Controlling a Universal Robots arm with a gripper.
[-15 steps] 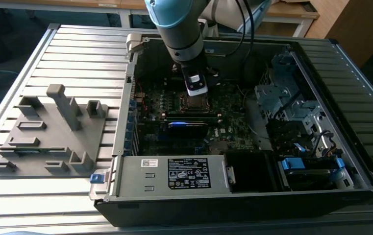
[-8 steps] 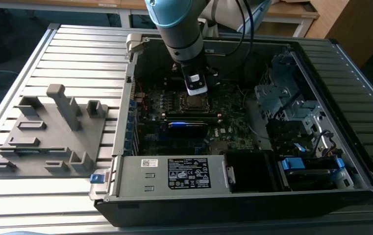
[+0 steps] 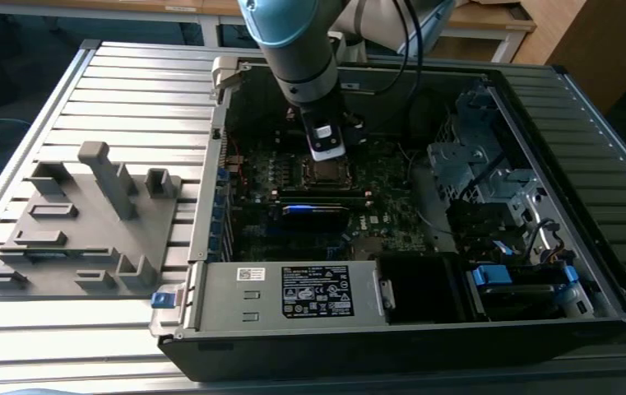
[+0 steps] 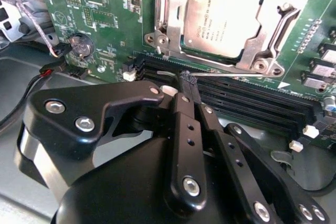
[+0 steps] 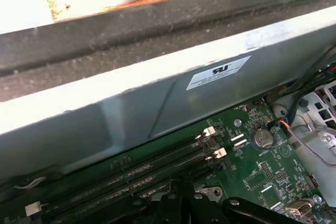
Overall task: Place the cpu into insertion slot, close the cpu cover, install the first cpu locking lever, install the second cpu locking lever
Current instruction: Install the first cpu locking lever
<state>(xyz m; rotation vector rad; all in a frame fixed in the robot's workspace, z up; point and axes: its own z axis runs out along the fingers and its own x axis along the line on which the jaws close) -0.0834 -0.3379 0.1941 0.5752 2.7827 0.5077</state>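
Open computer case [image 3: 401,321] on slatted counter [image 3: 126,82]; arm reaches down inside. In second wrist view, cpu [image 4: 223,17] sits seated in socket, cpu cover [image 4: 173,14] closed flat around it. Tool [image 4: 187,78] just beside socket at its 6 o'clock — fingers [image 4: 181,106] pressed together, empty, beside thin wire locking lever [image 4: 231,73] lying along socket edge above black memory slots [image 4: 252,103]. Grey fixture tray [image 3: 82,222] at 9 o'clock from case — well apart.

Wrist views close, perhaps sharing motherboard [image 4: 105,24].
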